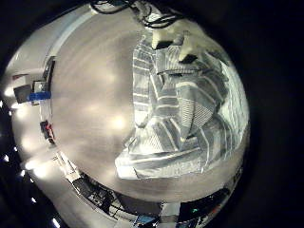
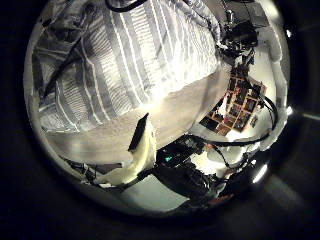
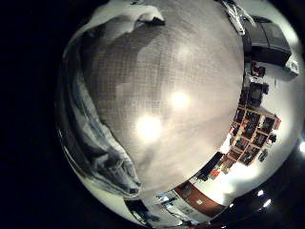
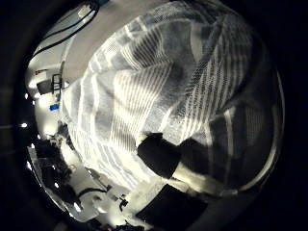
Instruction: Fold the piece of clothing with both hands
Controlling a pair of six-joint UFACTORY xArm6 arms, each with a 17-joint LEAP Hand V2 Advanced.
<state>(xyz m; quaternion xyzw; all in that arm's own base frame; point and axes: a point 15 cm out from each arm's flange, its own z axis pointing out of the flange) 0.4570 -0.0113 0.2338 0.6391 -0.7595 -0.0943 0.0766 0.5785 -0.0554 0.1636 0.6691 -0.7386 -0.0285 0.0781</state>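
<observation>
A striped garment (image 1: 180,109) lies crumpled on the table (image 1: 90,90), with folds running along its length. A hand (image 1: 174,43) rests on one end of it; I cannot tell which hand it is. In the left thumb side view the garment (image 2: 130,60) spreads below my left hand (image 2: 140,152), whose one visible finger is bent and holds nothing. The striped cloth (image 4: 144,87) fills the right thumb side view, close under the palm, and part of my right hand (image 4: 178,166) lies over it. Beside the bare table (image 3: 172,95), the garment's edge (image 3: 91,138) shows.
Shelving with small items (image 2: 240,95) stands past one table edge. A dark box (image 3: 272,38) and more shelves (image 3: 253,124) lie beyond the table. Small objects (image 1: 40,90) sit at the table's far rim.
</observation>
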